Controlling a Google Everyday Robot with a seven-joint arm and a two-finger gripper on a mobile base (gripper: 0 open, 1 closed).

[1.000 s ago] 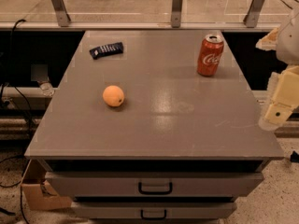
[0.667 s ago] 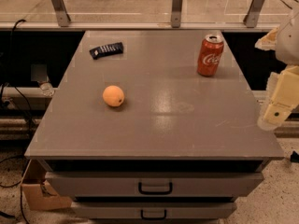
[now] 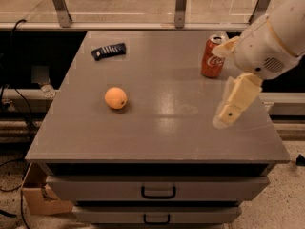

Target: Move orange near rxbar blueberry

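Desk (image 3: pixel 167 85): flat grey top, smooth with a dull sheen, faintly scuffed; two drawers with dark metal pull handles (image 3: pixel 158 192) under the front edge.

Orange (image 3: pixel 116 98): small, round, pale-orange matte skin; resting left of the middle, nearer the left edge than the right, well apart from everything else.

Rxbar blueberry (image 3: pixel 108 50): flat, narrow, dark glossy wrapper with a row of small white marks; lying by the far-left corner, long axis roughly along the far edge, right end tipped slightly toward that edge.

Red can (image 3: pixel 213 56): upright metal cylinder near the far-right corner.

Gripper (image 3: pixel 224 120): cream plastic, blocky, hanging over the right part of the desk, angled down and left, touching nothing. Spread or pressed together: spread.
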